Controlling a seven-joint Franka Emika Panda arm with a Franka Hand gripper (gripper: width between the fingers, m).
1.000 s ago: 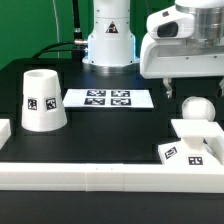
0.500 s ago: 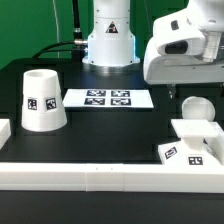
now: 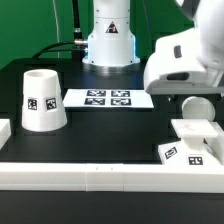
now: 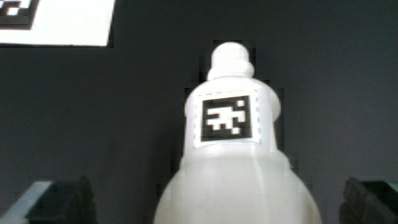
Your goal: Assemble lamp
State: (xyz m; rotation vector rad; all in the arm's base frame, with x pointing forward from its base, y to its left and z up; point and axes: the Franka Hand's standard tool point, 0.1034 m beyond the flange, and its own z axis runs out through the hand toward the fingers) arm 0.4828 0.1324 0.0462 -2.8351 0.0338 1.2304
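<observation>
White lamp parts all loose: bulb [image 3: 197, 107] just beside base [image 3: 195, 135], shade [image 3: 43, 100] well apart from it; spread pincer [image 4: 222, 200] straddles bulb.

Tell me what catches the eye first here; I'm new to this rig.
The arm's bulky white wrist hangs over the bulb at the exterior view's right. The wrist view shows the bulb between the open tool's fingers. The shade stands at the exterior view's left.

Green backdrop [image 3: 30, 25] behind; black tabletop [image 3: 110, 135]; white border rail [image 3: 100, 178] along near edge.
</observation>
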